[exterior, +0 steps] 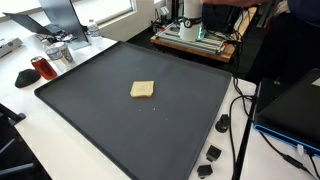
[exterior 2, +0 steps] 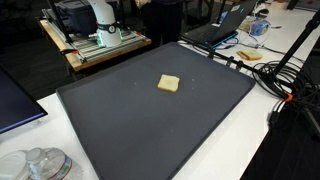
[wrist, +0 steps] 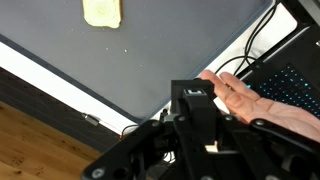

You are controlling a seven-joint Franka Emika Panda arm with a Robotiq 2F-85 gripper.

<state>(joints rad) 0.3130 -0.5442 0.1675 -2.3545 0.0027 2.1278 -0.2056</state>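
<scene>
A pale square slice of toast (exterior: 142, 90) (exterior 2: 169, 83) lies alone near the middle of a large dark mat (exterior: 100, 115) (exterior 2: 130, 130). In the wrist view the toast (wrist: 102, 12) sits at the top edge, far from my gripper (wrist: 194, 95). The gripper hangs beyond the mat's corner, over the table edge, its black fingers slightly apart, most likely closed on something. A person's open hand (wrist: 243, 97) lies right beside the fingertips. Only the white robot base (exterior: 190, 15) (exterior 2: 100, 18) shows in both exterior views; the gripper itself does not.
An open laptop (wrist: 292, 88) (exterior: 295, 105) and cables (exterior 2: 290, 80) lie by the mat. A red can (exterior: 42, 68), a glass jar (exterior: 60, 52), small black parts (exterior: 213, 153) and plastic bottles (exterior 2: 35, 165) stand on the white table. The robot's wooden stand shows below.
</scene>
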